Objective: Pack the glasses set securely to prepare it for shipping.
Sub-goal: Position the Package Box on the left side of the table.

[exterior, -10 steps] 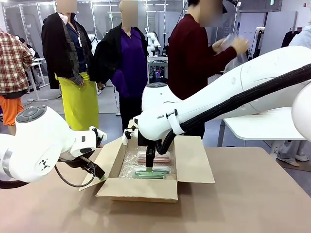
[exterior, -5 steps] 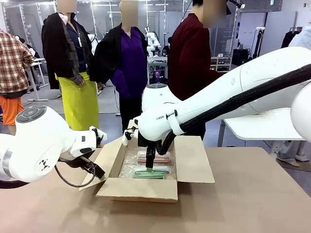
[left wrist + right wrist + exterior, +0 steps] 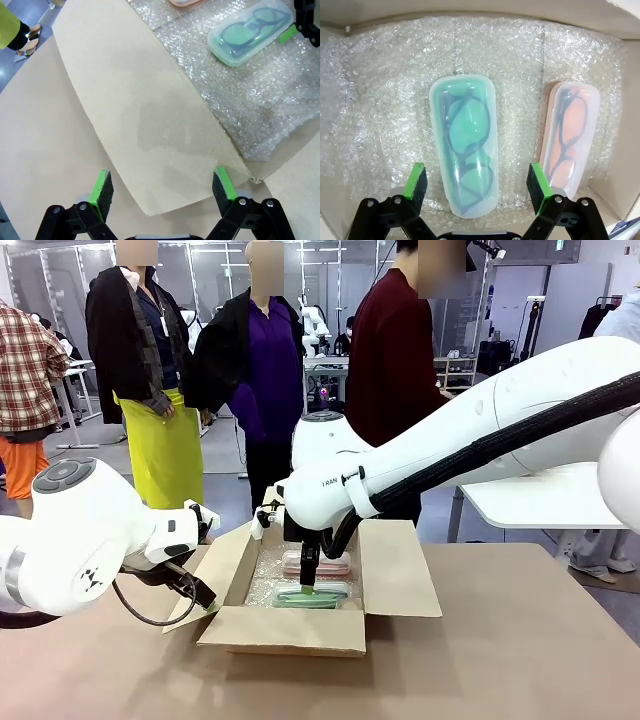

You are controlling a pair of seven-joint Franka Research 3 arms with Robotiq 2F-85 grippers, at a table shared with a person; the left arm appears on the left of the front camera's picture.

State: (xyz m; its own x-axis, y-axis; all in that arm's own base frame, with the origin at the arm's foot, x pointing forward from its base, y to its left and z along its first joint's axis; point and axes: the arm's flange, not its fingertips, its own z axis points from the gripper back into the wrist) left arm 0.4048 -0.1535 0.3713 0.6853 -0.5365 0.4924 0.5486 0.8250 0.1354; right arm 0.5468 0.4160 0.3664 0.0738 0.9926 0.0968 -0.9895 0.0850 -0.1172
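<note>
The open cardboard box (image 3: pixel 290 632) is lined with bubble wrap (image 3: pixel 385 100). The mint green glasses case (image 3: pixel 465 142) and the pale pink case (image 3: pixel 569 142) lie side by side on the wrap, each with glasses inside. My right gripper (image 3: pixel 476 182) hangs open just above the mint case's near end, a pad on either side. In the front view this right gripper (image 3: pixel 310 585) reaches down into the box over the mint case (image 3: pixel 315 597), with the pink case (image 3: pixel 318 565) behind. My left gripper (image 3: pixel 162 186) is open astride the box's left flap (image 3: pixel 140 115).
A person in a dark red top (image 3: pixel 395 360) stands at the far side behind the box. The brown table (image 3: pixel 520 660) spreads to the right and front. The box's right flap (image 3: pixel 398 570) lies folded outward.
The person at the far side lowered the raised hands and the clear plastic they held. Both arms stayed still.
</note>
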